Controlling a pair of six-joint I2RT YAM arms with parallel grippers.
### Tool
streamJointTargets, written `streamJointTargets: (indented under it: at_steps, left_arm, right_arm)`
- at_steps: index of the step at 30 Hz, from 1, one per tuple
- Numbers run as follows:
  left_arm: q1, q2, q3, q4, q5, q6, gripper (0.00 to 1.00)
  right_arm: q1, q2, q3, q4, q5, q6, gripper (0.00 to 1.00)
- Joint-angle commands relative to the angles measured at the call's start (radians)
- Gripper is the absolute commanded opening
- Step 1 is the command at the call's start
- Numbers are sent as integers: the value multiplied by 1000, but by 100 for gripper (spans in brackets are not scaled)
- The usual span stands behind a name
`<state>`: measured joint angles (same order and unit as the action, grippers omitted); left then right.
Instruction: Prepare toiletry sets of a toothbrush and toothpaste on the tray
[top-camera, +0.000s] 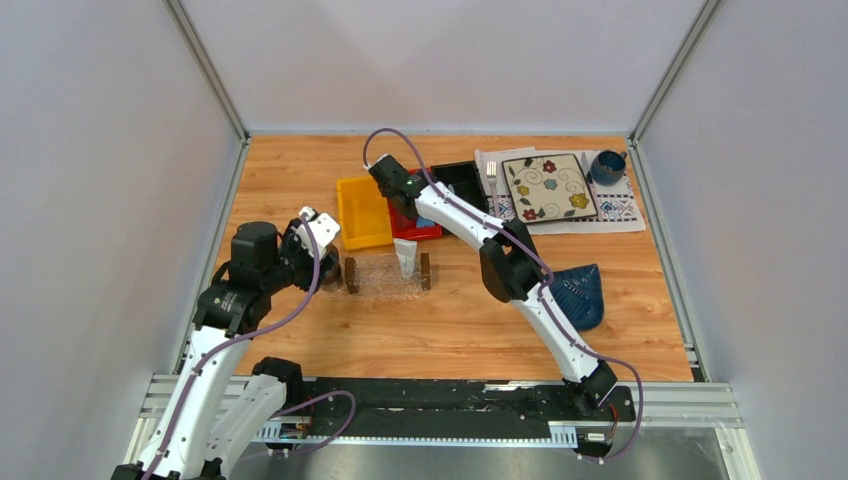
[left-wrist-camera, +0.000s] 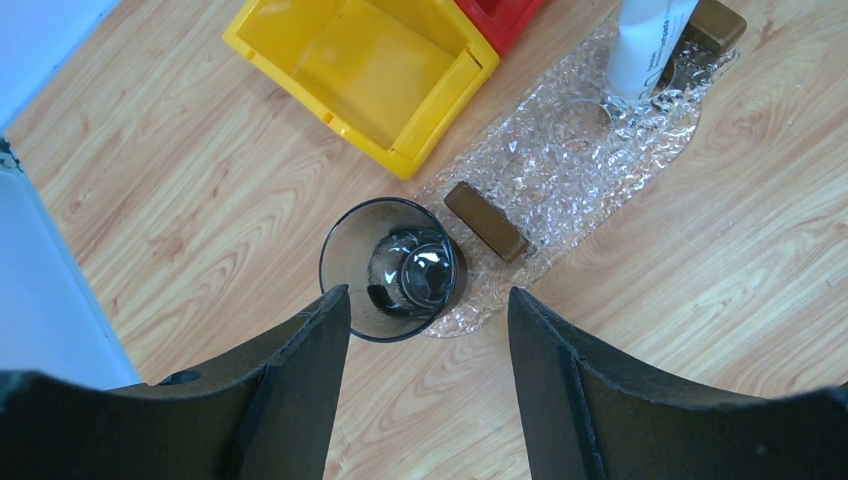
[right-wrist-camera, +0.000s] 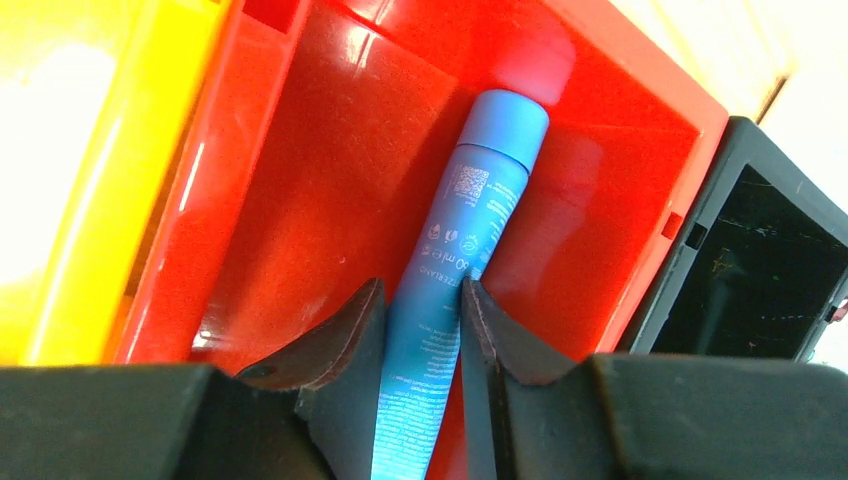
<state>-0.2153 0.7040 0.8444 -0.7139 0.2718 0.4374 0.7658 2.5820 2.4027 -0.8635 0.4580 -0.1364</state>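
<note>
The right pincer (right-wrist-camera: 422, 298) is pinching the blue tube (right-wrist-camera: 470, 210) lying in the red bin (right-wrist-camera: 330, 150); the left pincer (left-wrist-camera: 430, 305) is hanging spread near the tray (left-wrist-camera: 560, 175), where a white tube (left-wrist-camera: 645, 40) is standing. The next move is probably lifting the blue tube clear and carrying it trayward.

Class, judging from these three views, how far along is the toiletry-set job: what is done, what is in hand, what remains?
Done: the white tube is on the tray. In hand: the right pincer is closed around the blue tube in the red bin. The left pincer is open and empty above a glass. Left: bring the blue tube to the tray and add a toothbrush; none shows in any view.
</note>
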Motion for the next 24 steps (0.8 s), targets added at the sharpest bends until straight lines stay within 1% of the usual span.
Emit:
streamJointTargets:
  at_steps: [1,10,24]
  left_arm:
    - [7,-12,-4,19,14,21,67]
    - [7,-14,-4,16,14,27,67]
    - [7,-9,-7,18,14,31,67]
  right_arm:
    - [9,-6,32,-9,-4,-14,25]
    - [7,-28,46,20,39,-31,17]
    - [-16,-25,76,57,61,-12,10]
